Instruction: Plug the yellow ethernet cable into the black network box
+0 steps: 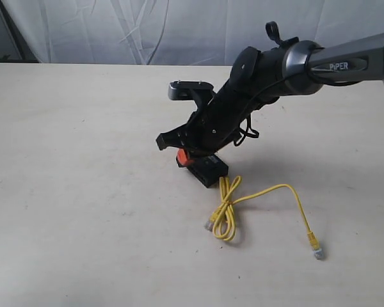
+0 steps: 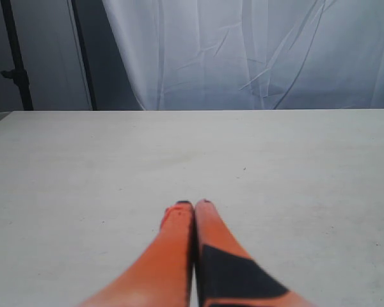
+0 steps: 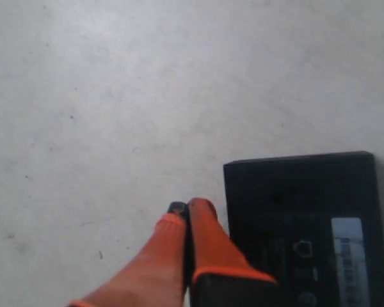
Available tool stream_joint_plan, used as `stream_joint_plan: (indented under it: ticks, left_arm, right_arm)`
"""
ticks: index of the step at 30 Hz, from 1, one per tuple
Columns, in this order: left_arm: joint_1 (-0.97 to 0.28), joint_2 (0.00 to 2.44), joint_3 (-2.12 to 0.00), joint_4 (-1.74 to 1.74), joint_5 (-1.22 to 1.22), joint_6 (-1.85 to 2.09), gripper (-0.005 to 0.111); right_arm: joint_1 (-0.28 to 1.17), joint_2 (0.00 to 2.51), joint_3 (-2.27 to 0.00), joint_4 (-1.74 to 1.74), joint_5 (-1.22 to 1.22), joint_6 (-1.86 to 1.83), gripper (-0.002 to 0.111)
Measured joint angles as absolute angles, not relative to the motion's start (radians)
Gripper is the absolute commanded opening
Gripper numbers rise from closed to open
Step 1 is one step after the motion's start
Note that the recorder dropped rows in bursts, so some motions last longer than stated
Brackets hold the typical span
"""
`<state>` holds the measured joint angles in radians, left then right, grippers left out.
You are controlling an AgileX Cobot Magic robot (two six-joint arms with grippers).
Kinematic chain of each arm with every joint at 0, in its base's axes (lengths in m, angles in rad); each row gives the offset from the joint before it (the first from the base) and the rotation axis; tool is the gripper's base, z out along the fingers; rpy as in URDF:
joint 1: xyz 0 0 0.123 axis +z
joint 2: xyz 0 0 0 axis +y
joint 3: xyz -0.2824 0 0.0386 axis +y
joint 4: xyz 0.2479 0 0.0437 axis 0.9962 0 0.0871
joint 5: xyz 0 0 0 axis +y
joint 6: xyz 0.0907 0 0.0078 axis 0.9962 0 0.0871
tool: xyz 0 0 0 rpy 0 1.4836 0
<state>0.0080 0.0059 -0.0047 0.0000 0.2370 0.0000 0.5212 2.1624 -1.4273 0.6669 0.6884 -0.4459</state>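
The left gripper, with its orange fingers pressed flat together, holds nothing and points over a bare stretch of the pale, matte table toward a white curtain. In the exterior view it is out of sight. Near the middle of the table the right gripper comes down at a slant on its grey and black arm; its orange fingers are also closed tight and empty, their tips just beside one edge of the small flat black network box, which lies flat with a white label on top. Right of the box, the thin yellow ethernet cable lies loosely looped, one plug trailing off to the right.
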Motion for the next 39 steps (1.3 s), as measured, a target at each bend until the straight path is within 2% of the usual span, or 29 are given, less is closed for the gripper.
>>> stream_joint_plan:
  ticks: [8,24,36,39]
  left_arm:
    - [0.008,0.006,-0.005,0.0,0.237,0.0,0.0]
    - [0.008,0.006,-0.005,0.0,0.237,0.0,0.0]
    - [0.008,0.006,-0.005,0.0,0.237,0.0,0.0]
    - [0.008,0.006,-0.005,0.0,0.237,0.0,0.0]
  right_arm:
    - [0.521,2.171,-1.429,0.464,0.693,-0.298,0.0]
    - [0.425,2.163,-1.429,0.414,0.749,-0.252,0.0]
    - [0.425,1.966,-1.427,0.339,0.872,-0.252,0.0]
    - [0.425,1.899,-1.361,0.306,0.895,-0.252,0.0]
